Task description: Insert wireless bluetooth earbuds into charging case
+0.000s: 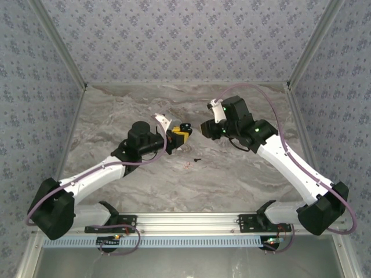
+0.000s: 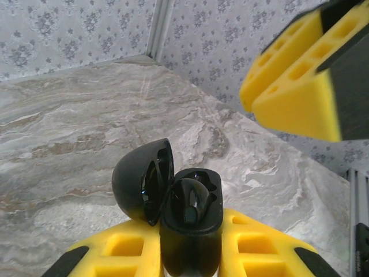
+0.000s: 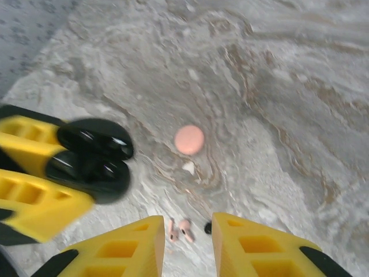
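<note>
**A:** Why's the L gripper (image 1: 175, 138) got the glossy black clamshell charging case (image 2: 190, 245) up off the grey marbled table (image 3: 277, 86)?

**B:** Fingers clamped on both sides, lid (image 2: 141, 179) open. Steady target, I'd say. One black earbud (image 2: 190, 202) looks seated.

**A:** Other one?

**B:** Tiny black stemmed earbud (image 1: 197, 159) lies on the table. R gripper (image 3: 187, 231) hangs above, pitched down, fingers parted, empty. L forearm reaches inward.

**A:** Small round pink disc (image 3: 189, 139)?

**B:** Flat on the table, apart.

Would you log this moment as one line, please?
left gripper: shut on open black case, earbud inside | right gripper: open, empty, near case | table: pink disc, small black piece
</note>
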